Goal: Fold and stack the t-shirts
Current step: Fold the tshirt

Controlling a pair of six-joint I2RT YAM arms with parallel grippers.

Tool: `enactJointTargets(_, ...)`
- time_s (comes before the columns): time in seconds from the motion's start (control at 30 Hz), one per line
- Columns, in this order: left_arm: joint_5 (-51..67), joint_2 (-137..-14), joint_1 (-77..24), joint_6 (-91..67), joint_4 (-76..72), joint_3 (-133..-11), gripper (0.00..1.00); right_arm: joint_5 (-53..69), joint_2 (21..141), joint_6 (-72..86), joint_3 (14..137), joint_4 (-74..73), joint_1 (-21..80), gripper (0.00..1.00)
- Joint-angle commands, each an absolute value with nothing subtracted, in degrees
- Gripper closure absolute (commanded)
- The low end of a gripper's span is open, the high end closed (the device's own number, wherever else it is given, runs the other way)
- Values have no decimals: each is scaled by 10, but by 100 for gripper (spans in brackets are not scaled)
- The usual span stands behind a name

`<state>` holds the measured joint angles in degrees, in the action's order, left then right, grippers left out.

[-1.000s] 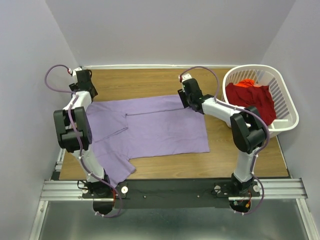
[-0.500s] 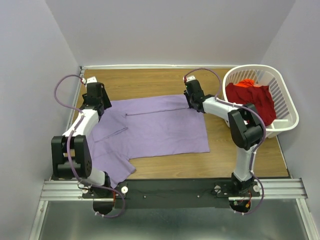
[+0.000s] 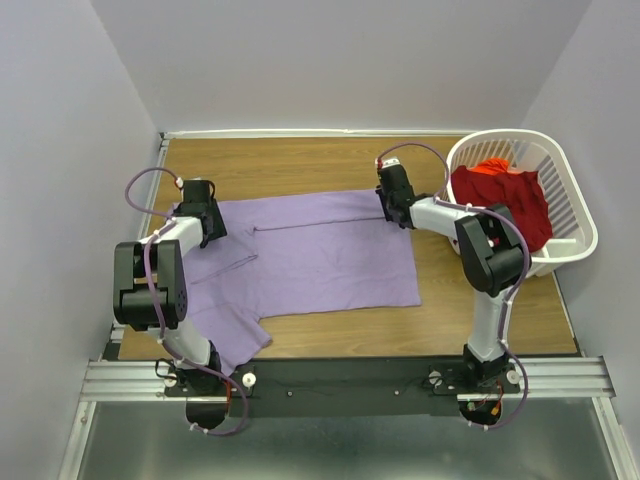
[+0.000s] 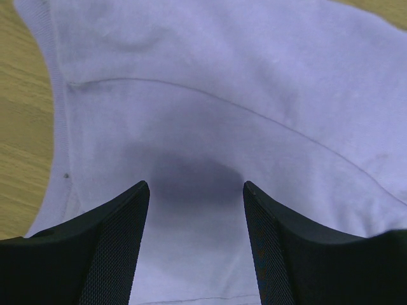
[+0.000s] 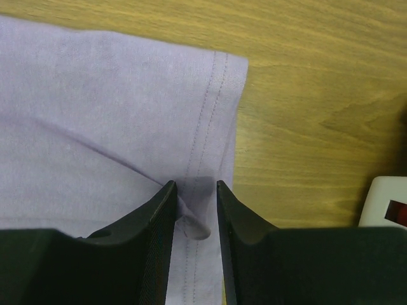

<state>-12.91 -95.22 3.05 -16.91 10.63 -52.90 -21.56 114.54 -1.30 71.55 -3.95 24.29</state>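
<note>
The lavender t-shirt (image 3: 310,255) lies spread flat on the wooden table. My left gripper (image 3: 211,227) is open just above its left end, the fingers straddling smooth cloth (image 4: 196,190) near a seam. My right gripper (image 3: 391,206) is down on the shirt's far right corner. Its jaws stand narrowly apart around a small raised ridge of the hem (image 5: 194,190), which touches the left finger only. The deep red t-shirt (image 3: 505,200) lies crumpled in the basket.
The white slatted laundry basket (image 3: 573,205) stands at the right edge of the table, close to the right arm; a corner of it shows in the right wrist view (image 5: 385,200). Bare wood (image 3: 290,165) lies behind the shirt, and grey walls enclose the table.
My left gripper has swung from the far left corner down and right onto the shirt's left end. My right gripper has shifted slightly right to the shirt's far right corner.
</note>
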Motion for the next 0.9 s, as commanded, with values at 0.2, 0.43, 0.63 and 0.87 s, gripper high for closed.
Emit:
enactJointTargets(0.2,-143,-945,38,-158,114,-523,31,-167,1078,18,714,-81,230,60)
enactJointTargets(0.43,-168,-933,38,-152,115,-518,30,-164,1094,39,747,-82,222,60)
enactJointTargets(0.63,-161,-937,38,-152,116,-519,30,-122,1143,69,789,-82,183,61)
enactJointTargets(0.87,-156,-940,39,-152,116,-519,30,-86,1186,82,819,-82,162,61)
